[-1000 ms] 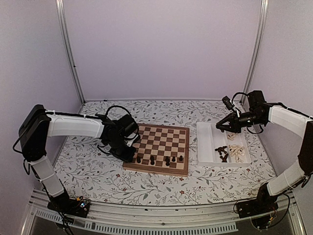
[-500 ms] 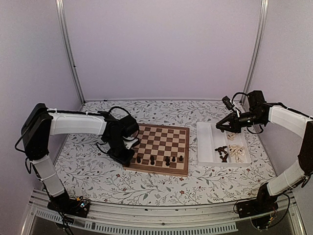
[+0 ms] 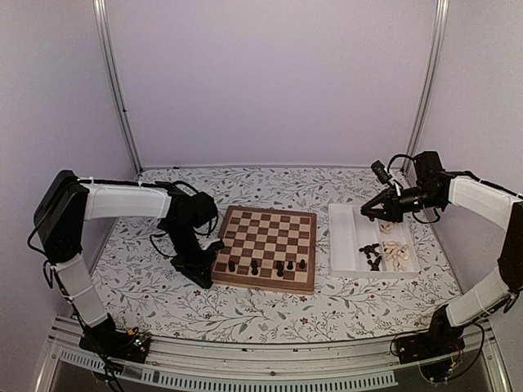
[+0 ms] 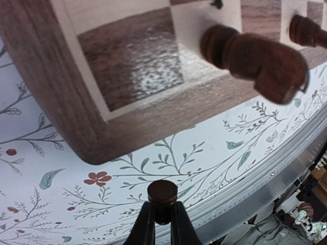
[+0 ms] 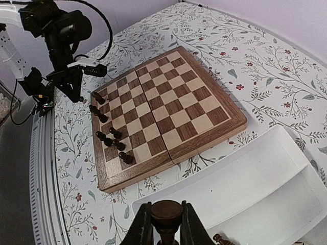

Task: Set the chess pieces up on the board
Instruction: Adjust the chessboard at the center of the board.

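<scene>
Left hand [image 4: 162,227] clenched on a dark piece [image 4: 162,193], just off the near-left corner of the board [image 4: 66,109]; right hand [image 5: 166,229] grips a second piece [image 5: 166,213], seemingly over the tray [image 5: 255,173], farther off.

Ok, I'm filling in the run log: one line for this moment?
left tool: shut on dark piece, off board corner | right tool: shut on another dark piece, above tray
</scene>
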`<state>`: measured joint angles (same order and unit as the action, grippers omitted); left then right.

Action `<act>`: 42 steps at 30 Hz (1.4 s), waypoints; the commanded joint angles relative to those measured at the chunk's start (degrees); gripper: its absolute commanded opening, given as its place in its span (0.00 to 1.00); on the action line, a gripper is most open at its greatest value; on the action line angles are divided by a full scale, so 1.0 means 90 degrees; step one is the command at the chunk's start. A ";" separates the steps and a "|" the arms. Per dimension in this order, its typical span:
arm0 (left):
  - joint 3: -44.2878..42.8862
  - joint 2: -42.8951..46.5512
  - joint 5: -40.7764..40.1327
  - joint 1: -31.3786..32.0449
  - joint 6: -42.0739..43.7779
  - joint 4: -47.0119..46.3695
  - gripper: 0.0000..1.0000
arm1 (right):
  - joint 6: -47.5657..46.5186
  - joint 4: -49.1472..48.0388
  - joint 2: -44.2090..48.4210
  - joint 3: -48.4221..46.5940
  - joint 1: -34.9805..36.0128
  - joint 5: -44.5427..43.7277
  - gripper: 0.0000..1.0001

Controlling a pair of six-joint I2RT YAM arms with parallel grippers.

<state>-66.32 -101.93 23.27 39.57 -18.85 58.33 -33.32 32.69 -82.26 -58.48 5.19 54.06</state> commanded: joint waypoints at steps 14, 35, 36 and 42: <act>-0.0786 -0.0985 0.0304 -0.0733 0.0694 0.0395 0.00 | -0.0111 0.0099 0.0022 0.0066 -0.0014 0.0077 0.12; -0.1707 -0.1558 0.0111 -0.0903 0.0922 0.0754 0.03 | -0.0132 0.0139 -0.0128 0.0043 -0.0012 0.0106 0.12; -0.1720 -0.1558 0.0177 -0.0945 0.0915 0.0751 0.02 | -0.0135 0.0135 -0.0128 0.0043 -0.0015 0.0114 0.12; -0.1417 -0.1189 0.1226 -0.1113 0.0731 0.0390 0.00 | -0.0136 0.0150 -0.0137 0.0043 -0.0011 0.0115 0.12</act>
<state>-80.55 -114.54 27.59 31.09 -11.46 64.14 -33.93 33.26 -82.89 -58.48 5.19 54.15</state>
